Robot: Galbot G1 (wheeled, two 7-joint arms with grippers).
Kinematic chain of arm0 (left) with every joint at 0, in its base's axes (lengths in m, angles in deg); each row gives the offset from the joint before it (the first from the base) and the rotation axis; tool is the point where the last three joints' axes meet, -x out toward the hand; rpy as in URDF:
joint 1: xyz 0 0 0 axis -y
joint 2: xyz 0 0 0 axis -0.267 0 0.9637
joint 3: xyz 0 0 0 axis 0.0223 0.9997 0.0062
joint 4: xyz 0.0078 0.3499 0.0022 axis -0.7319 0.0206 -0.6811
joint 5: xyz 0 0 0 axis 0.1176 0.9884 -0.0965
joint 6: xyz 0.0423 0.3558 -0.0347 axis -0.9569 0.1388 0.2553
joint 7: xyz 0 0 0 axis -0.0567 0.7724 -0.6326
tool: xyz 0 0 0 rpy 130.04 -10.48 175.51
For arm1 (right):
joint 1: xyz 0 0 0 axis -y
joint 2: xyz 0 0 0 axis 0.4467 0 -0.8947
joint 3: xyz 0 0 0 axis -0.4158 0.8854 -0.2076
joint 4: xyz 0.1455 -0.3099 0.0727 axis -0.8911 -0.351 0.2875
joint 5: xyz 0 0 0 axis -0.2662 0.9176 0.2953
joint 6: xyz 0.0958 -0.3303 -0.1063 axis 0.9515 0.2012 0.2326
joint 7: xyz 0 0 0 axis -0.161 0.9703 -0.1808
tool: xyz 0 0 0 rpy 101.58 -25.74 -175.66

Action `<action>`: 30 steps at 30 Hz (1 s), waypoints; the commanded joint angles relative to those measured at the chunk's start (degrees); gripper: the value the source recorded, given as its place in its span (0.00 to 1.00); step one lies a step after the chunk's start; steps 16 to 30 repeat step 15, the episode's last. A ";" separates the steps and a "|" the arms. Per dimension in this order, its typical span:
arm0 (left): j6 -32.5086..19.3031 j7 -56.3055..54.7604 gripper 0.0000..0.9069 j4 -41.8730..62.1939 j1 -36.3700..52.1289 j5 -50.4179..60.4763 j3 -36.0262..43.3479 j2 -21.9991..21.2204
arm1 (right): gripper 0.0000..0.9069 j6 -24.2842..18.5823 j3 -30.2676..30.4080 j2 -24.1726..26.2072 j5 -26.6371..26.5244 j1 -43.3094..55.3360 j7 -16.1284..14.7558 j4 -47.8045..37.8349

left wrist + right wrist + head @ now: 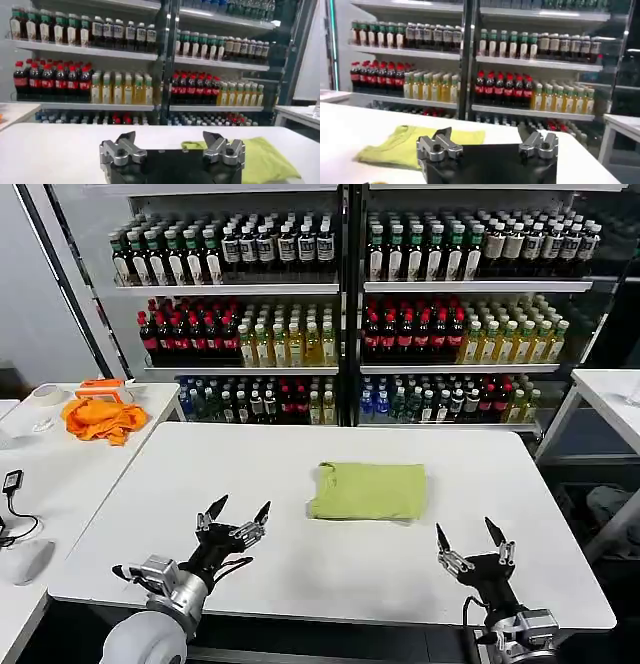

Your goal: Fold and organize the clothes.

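- The T-shirt (pixel 368 491) lies folded into a flat, roughly rectangular packet at the centre of the head view, slightly right of the middle of the white table (pixel 300 574). Its plain yellow-green side faces up, and its edges rest on the tabletop.
- The left gripper (pixel 234 515) sits in the lower left of the head view, above the near part of the table, well apart from the shirt. Its two dark fingers are spread wide with nothing between them.
- In the left wrist view the left gripper (pixel 172 145) shows at the lower centre with its fingers splayed, and the T-shirt (pixel 260 157) lies beyond it in the lower right of the frame.
- The right gripper (pixel 470 540) sits in the lower right of the head view, near the table's front edge, apart from the shirt. Its fingers are likewise spread and hold nothing.
- In the right wrist view the right gripper (pixel 487 145) fills the lower centre, fingers parted, and the T-shirt (pixel 400 145) lies beyond it in the lower left of the frame.
- An orange cloth (pixel 102 419) lies bunched on a side table (pixel 60 474) at the left edge of the head view.
- Shelves of bottles (pixel 350 314) span the upper part of the head view behind the table.
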 commanded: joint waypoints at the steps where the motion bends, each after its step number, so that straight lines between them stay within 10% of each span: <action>1: 0.06 0.39 1.00 -0.44 -0.30 0.82 0.09 -0.12 | 1.00 -0.31 -0.32 -0.16 2.14 -2.14 0.35 2.37; 30: 0.03 1.28 1.00 -0.26 -0.16 3.84 0.51 0.33 | 1.00 -0.03 -0.74 -0.53 3.89 -2.28 2.88 3.57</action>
